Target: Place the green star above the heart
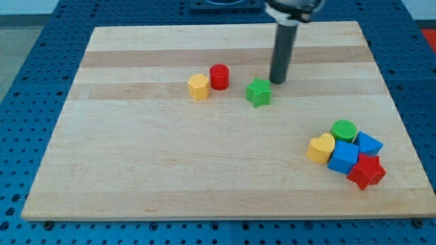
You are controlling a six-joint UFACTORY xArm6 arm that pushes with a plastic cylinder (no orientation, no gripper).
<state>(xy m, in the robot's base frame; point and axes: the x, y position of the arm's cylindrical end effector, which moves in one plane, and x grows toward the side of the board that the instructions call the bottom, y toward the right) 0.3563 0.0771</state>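
Observation:
The green star [258, 92] lies on the wooden board [170, 177], a little above centre. My tip [278, 82] stands just to the star's upper right, close to it; I cannot tell if they touch. The yellow heart [320, 148] lies at the lower right, at the left edge of a cluster of blocks. The star is well up and to the left of the heart.
Beside the heart sit a green cylinder [344, 129], a blue cube [343, 157], another blue block [368, 143] and a red star [366, 171]. A yellow hexagon [198, 87] and a red cylinder [219, 77] sit together left of the green star.

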